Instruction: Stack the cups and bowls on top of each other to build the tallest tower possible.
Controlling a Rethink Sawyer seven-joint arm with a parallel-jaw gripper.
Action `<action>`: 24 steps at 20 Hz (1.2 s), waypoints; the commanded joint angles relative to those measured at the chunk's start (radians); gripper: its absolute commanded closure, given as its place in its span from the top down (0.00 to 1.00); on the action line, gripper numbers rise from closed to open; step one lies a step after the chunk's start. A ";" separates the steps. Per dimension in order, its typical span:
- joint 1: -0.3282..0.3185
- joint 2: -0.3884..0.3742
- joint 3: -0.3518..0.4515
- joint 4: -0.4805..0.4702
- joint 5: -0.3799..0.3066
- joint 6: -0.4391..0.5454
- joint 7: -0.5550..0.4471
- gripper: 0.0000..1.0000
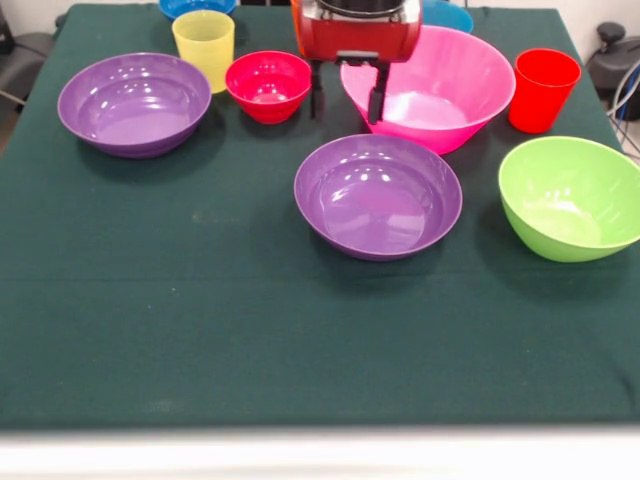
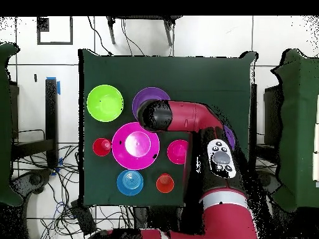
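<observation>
Nothing is stacked yet: cups and bowls stand singly on the green table (image 1: 200, 340), and the gripper (image 1: 347, 100), fingers spread and empty, hangs between the small crimson bowl (image 1: 268, 85) and the big pink bowl (image 1: 440, 85), above the nearer purple bowl (image 1: 378, 195). These glossy plastic pieces look light, stiff and slippery; a pinch across a rim wall seems the best hold. The front view shows the finger gap; the overhead view hides it under the arm (image 2: 187, 116), but shows the light blue bowl (image 2: 129, 182) whole.
</observation>
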 commanded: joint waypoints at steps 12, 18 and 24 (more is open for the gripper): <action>-0.001 -0.021 0.140 -0.020 -0.078 0.271 -0.147 1.00; -0.004 -0.018 0.141 -0.002 -0.115 0.195 -0.148 1.00; 0.008 -0.014 0.122 0.029 -0.172 0.130 -0.120 1.00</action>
